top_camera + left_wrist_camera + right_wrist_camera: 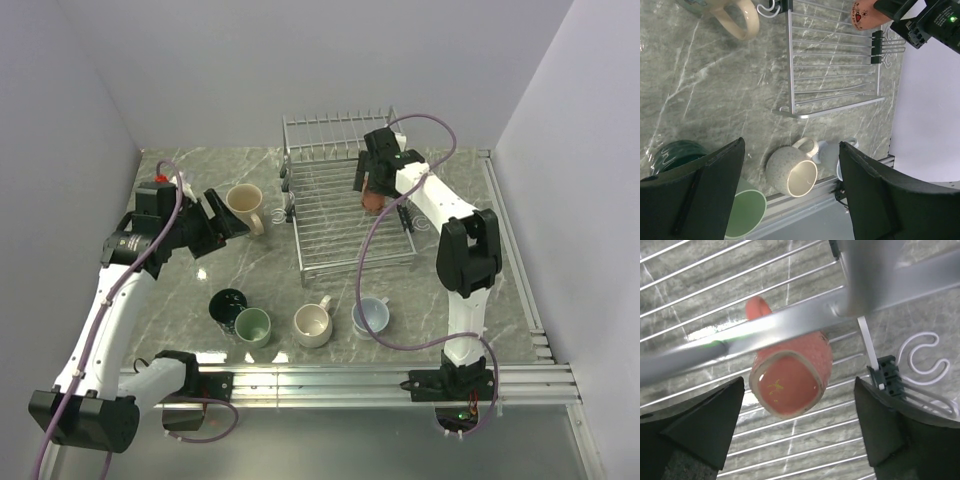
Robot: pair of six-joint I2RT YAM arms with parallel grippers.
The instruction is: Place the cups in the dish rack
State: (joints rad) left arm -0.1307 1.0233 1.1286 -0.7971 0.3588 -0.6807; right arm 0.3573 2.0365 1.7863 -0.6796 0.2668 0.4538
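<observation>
The silver wire dish rack (335,215) stands at the back middle. A small reddish-brown mug (373,201) rests on its grid at the right side. It also shows in the right wrist view (790,382), end-on between the pads and apart from both. My right gripper (368,185) is open just above it. The tall cream mug (245,208) stands left of the rack. My left gripper (222,226) is open and empty beside it. The dark teal (228,305), light green (253,326), beige (313,324) and pale blue-white (371,316) mugs sit on the table in front.
A rack rail (790,322) crosses the right wrist view above the mug. White hooks and black clips (410,222) hang on the rack's right side. An aluminium rail (350,380) runs along the near table edge. Grey walls close in on the left, right and back.
</observation>
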